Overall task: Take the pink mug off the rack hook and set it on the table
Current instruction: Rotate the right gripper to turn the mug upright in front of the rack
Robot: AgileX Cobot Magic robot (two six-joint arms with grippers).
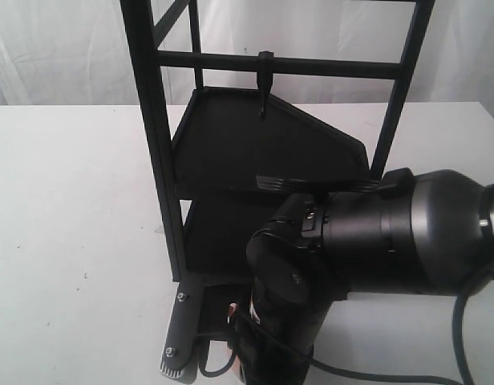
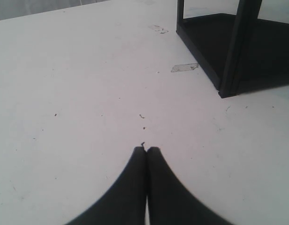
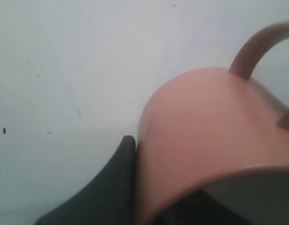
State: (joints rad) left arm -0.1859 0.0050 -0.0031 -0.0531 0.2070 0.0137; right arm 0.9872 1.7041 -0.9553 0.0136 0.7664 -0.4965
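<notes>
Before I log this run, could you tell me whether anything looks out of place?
Nothing spilled or damaged. The rack hook hangs bare; the pink mug sits in the right gripper. Only a tape scrap lies near the rack's foot.

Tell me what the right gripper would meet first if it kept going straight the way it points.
Probably the table: only white tabletop shows beyond the right gripper and its mug. The pink mug it holds sticks out ahead, so it would likely touch first. Depth is unclear.
</notes>
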